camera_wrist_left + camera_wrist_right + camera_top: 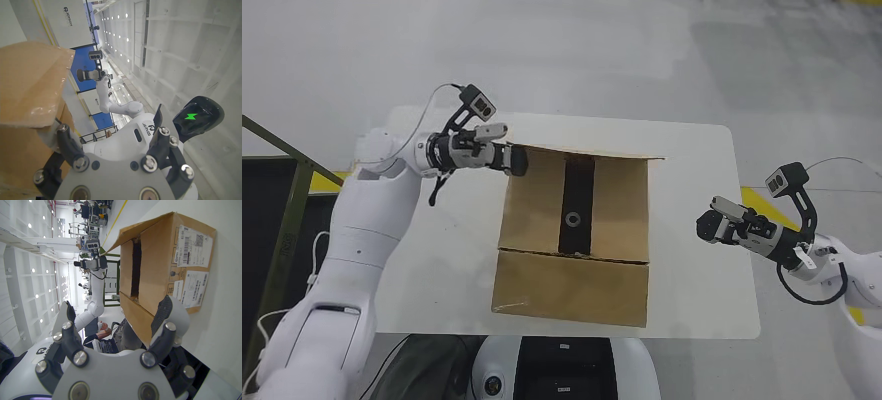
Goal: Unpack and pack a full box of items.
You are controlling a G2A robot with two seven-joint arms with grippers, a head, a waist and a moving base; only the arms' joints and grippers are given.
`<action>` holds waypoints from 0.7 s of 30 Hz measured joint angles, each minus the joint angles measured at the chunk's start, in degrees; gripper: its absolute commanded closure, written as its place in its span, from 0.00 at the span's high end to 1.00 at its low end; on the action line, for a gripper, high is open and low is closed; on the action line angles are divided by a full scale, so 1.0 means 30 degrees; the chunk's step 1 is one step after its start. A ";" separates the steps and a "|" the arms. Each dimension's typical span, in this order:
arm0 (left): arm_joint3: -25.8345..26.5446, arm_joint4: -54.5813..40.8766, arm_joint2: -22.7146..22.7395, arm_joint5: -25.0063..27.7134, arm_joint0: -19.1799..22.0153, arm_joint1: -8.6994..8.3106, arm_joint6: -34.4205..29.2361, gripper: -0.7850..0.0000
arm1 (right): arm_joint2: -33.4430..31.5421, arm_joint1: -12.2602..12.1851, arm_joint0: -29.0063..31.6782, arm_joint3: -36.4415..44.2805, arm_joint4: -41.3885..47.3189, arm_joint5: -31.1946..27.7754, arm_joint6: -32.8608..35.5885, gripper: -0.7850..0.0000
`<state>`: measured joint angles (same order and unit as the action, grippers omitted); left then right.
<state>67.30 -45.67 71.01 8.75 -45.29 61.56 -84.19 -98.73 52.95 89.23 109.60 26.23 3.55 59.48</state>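
Note:
A brown cardboard box (542, 215) stands in the middle of the white table (697, 280). Its two inner flaps lie nearly closed, leaving a dark gap (577, 205) between them. The near flap (567, 292) hangs outward and the far flap (587, 150) is raised. My left gripper (514, 160) is open at the box's far left corner; one finger (64, 136) rests against a cardboard flap (32, 85). My right gripper (707, 225) hovers open off the box's right side, apart from it. In the right wrist view the gripper (117, 305) faces the box (157, 262).
Paper labels (191, 253) cover the box's side wall. A dark rack (272, 200) stands beside the table's left edge. Bare table lies to the right of the box and along its left side.

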 measured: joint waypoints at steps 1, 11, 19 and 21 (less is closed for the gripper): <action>-0.0061 -0.0077 -0.0075 0.0010 0.0171 0.0038 0.0066 1.00 | 0.0000 0.0000 0.0000 0.0000 0.0000 0.0000 0.0000 1.00; -0.2365 -0.0753 -0.1812 -0.0444 0.2717 0.0735 0.0313 1.00 | 0.0000 0.0000 0.0000 0.0000 0.0000 0.0000 0.0000 1.00; -0.5042 -0.0902 -0.3151 -0.0233 0.4708 0.1428 0.0810 1.00 | 0.0000 0.0000 0.0000 0.0000 0.0000 0.0000 0.0000 1.00; -0.5718 -0.0982 -0.3383 -0.0115 0.5167 0.1599 0.0925 1.00 | 0.0000 0.0000 0.0000 0.0000 0.0000 0.0000 0.0000 1.00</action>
<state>50.15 -48.62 60.86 8.40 -29.79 66.35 -81.42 -98.73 52.95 89.23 109.60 26.23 3.55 59.48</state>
